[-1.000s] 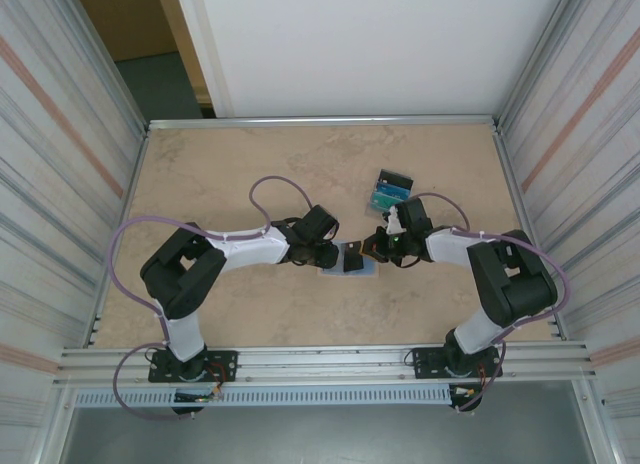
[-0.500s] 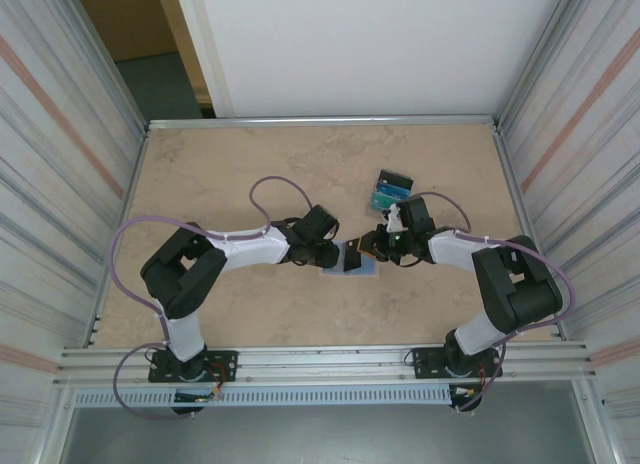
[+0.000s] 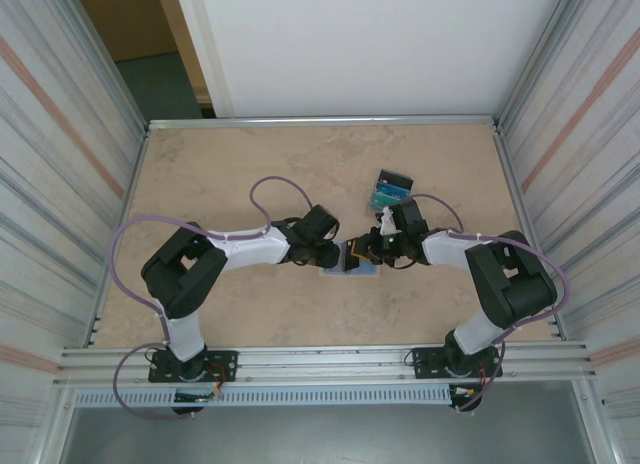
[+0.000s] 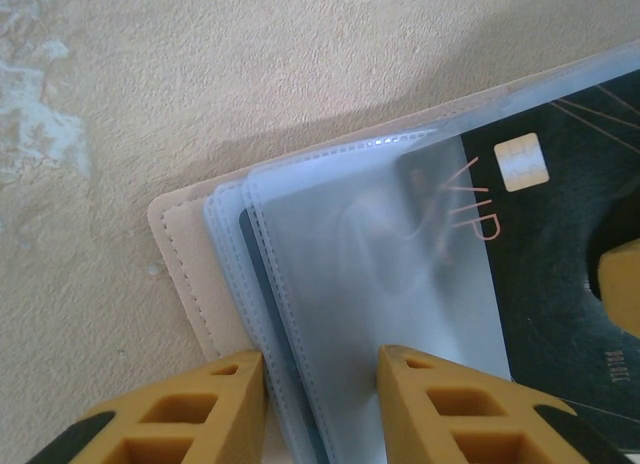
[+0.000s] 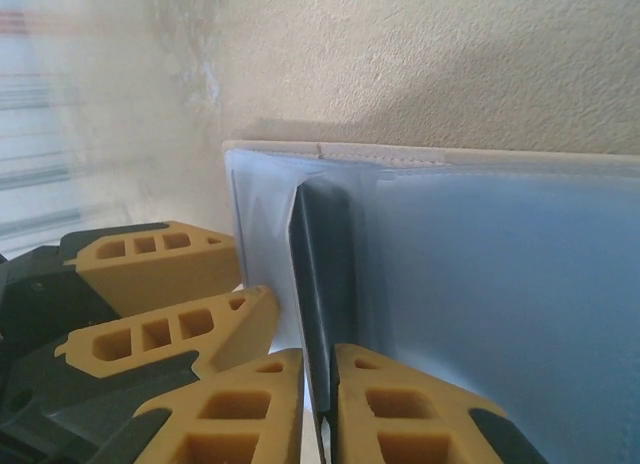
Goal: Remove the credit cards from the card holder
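Seen from above, two robot arms are meeting over a beige table [image 3: 230,174], just right of its middle. Reaching in from nine o'clock, the left gripper [image 3: 333,252] is resting its tips on the card holder [image 4: 185,254], which is lying open and flat. In the left wrist view its yellow fingers are standing moderately apart. They are straddling the holder's tan stitched corner and the pale blue sleeves [image 4: 370,274]. They are closing on nothing and appear to be pinning the holder down.

A dark card [image 4: 560,244] with a chip and the letters VIP is sitting half inside a cloudy sleeve. Coming from three o'clock, the right gripper [image 5: 318,404] is pinching this card's thin edge, its fingers almost touching. A clear tray [image 3: 392,191] of teal and blue cards is lying near the holder, at about one o'clock from it.

From here, the pinch looks shallow, so the card could be slipping free as it is pulled. If the fingers are also catching sleeve plastic, the whole holder may drag along. The left fingers are only pressing, so a firm tug could slide the holder out from under them.
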Action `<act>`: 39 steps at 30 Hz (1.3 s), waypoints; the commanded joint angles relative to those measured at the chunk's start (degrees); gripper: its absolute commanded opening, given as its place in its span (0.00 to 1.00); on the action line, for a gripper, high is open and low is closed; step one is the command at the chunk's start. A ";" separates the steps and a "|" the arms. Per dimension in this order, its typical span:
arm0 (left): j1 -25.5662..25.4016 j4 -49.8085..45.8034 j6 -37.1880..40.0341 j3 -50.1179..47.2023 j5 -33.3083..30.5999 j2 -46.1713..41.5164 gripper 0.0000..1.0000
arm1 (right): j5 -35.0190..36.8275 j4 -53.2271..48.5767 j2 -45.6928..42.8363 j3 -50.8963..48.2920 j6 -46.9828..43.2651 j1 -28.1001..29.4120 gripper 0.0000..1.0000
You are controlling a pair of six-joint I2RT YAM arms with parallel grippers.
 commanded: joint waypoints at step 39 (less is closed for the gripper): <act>1.16 -2.77 5.12 0.13 -5.38 -11.48 0.81 | 31.25 -32.22 -15.52 25.37 -39.42 -4.52 0.00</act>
